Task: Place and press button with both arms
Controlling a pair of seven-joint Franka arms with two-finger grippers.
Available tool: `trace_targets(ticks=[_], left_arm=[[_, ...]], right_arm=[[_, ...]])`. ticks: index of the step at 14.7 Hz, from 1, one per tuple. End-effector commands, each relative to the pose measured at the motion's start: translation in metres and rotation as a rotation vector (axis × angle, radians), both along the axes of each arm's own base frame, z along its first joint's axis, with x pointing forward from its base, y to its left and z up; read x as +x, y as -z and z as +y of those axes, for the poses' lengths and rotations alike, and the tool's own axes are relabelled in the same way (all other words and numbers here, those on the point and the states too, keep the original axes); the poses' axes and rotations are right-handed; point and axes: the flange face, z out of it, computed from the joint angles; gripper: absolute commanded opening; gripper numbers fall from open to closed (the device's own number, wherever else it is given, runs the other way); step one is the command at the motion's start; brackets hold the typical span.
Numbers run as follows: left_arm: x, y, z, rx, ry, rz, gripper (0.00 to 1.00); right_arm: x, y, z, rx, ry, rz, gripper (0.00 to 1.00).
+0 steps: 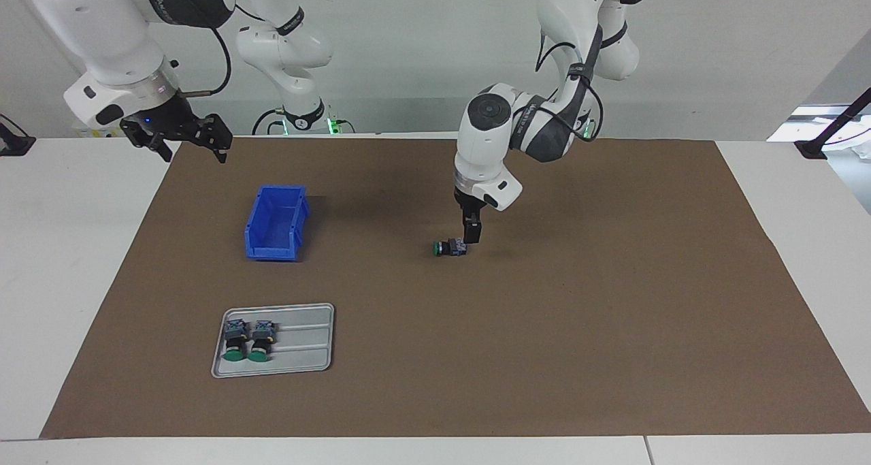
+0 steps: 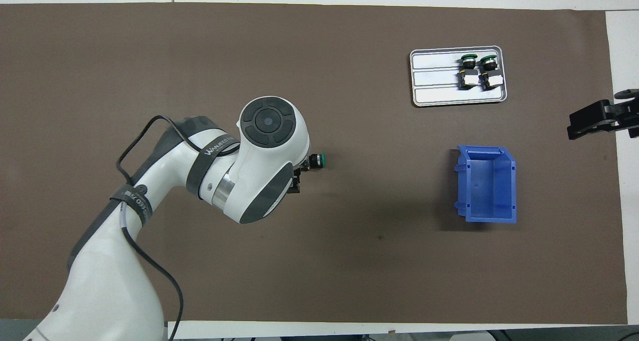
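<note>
under the left pincer (image 1: pixel 471 239), open above its body, the button (image 1: pixel 449 248) lay sideways; a roll was risked on contact. the right pincer (image 1: pixel 178 138) waited, spread, well apart.

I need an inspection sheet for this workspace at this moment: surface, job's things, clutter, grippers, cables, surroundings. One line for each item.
Surface: brown mat on a white table; no spills seen.
Job's things: one button lies on its side mid-mat, green cap toward the right arm's end. Two more buttons lie on the grey tray. The blue bin, nearer to the robots than the tray, looks empty.
Clutter: nothing seen.
Grippers: left gripper is above the button's body end, open. Right gripper waits raised over the mat's edge, open.
Cables: black cable loops along the left arm; none on the mat.
Surroundings: white wall; black clamps at the table's ends.
</note>
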Motion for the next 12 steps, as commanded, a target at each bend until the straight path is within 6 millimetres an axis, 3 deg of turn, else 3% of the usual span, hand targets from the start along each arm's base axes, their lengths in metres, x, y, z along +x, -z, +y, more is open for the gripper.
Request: trace_targets(ticks=[1, 8, 12], left_arm=[[0.004, 0.014, -0.010, -0.021, -0.075, -0.026, 0.99], [0.016, 0.042, -0.024, -0.036, -0.094, -0.052, 0.98], [0.006, 0.061, -0.034, -0.020, -0.075, -0.035, 0.98]], right_arm=[[-0.010, -0.002, -0.001, 0.006, -0.009, 0.004, 0.99], [-0.010, -0.002, -0.001, 0.006, -0.008, 0.004, 0.99], [-0.009, -0.002, 0.000, 0.007, -0.009, 0.004, 0.99]])
